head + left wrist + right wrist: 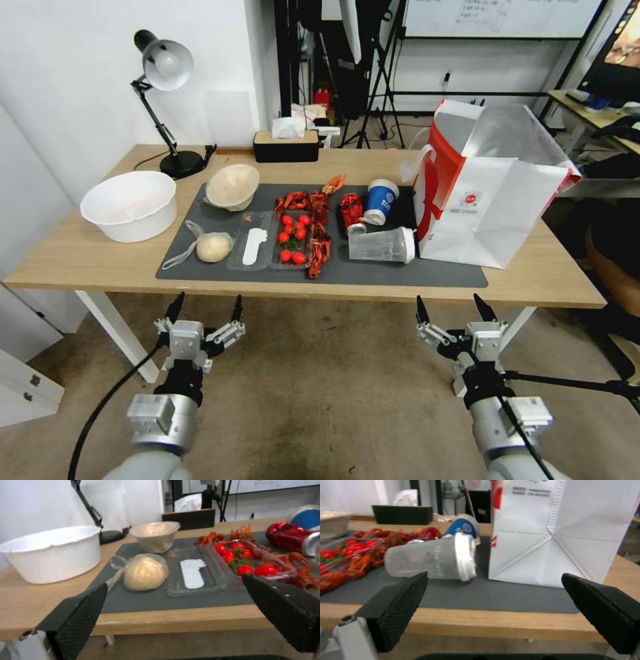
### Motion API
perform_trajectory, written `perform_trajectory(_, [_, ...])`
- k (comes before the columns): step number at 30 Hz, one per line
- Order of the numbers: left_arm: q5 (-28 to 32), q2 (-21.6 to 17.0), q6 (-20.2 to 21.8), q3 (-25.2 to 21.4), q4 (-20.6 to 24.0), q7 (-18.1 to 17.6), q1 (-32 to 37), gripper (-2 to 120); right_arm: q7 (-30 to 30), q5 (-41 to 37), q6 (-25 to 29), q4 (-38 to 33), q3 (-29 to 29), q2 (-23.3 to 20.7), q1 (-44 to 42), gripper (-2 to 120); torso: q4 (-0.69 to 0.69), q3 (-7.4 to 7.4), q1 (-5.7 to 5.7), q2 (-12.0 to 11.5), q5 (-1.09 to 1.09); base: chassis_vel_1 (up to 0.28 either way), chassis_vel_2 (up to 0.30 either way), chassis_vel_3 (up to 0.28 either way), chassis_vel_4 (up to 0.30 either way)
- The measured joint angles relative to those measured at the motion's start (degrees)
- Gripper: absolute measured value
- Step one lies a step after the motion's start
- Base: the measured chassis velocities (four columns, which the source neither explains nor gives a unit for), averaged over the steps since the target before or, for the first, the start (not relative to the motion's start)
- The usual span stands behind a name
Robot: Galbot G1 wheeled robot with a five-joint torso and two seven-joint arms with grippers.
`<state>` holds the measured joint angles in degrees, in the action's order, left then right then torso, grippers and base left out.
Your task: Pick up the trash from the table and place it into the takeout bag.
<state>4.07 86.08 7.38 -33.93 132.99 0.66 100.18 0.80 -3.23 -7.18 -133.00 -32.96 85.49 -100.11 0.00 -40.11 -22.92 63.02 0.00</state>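
Note:
Trash lies on the dark grey mat (373, 272) of the table (80, 257). A clear plastic cup with a white lid (381, 245) (433, 558) lies on its side beside the takeout bag (490, 200) (550, 537). Behind it are a crushed red can (351, 210) (288, 537) and a blue paper cup (381, 201) (464, 527). A clear bag with a beige lump (213, 247) (145, 572) and a beige paper bowl (232, 187) (156, 536) lie at the mat's left. Both grippers are open in front of the table's front edge: left gripper (205, 308) (173, 610), right gripper (452, 308) (493, 605).
A clear tray of red tomatoes (293, 238) (245, 560) and crayfish shells (318, 233) sit mid-mat. A white basin (130, 205) (50, 552), a desk lamp (163, 100) and a tissue box (287, 143) stand at the left and back. Bare floor (320, 387) lies under the arms.

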Motion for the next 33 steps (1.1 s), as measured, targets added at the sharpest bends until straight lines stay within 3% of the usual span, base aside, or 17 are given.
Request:
perform_trajectory(5, [5.4,0.22,9.87,-3.19,1.78,0.9,-3.84,100,1.12,-4.35,-9.58,-1.83,-2.0,-0.62,4.06,100,0.0,0.0,0.0,0.0,0.0,0.0,0.0,0.0,0.0])
perform_trajectory(8, [8.52,0.11,12.71,-4.72,2.18,1.49,-5.6,100,1.59,-6.28,-13.84,-2.64,-2.82,-0.91,5.83,100,0.0,0.0,0.0,0.0,0.0,0.0,0.0,0.0,0.0])
perform_trajectory(12, [10.2,-0.07,12.49,-5.28,1.97,2.08,-6.27,100,2.22,-8.76,-19.28,-3.71,-4.02,-1.23,8.14,100,0.01,0.0,-0.01,0.0,0.0,0.0,0.0,0.0,0.0])
perform_trajectory(18, [10.14,0.07,10.56,-5.21,1.1,2.89,-6.16,100,6.09,-15.48,-15.0,-1.49,-0.34,-4.68,10.6,100,0.0,0.0,-0.01,0.0,-0.01,0.0,0.0,0.0,0.0])
perform_trajectory(33, [9.01,0.7,7.18,-5.06,-0.54,4.13,-6.18,100,8.85,-26.98,-11.86,5.26,9.17,-14.47,22.45,100,0.0,0.0,-0.01,0.0,0.01,0.0,0.0,0.0,0.0])
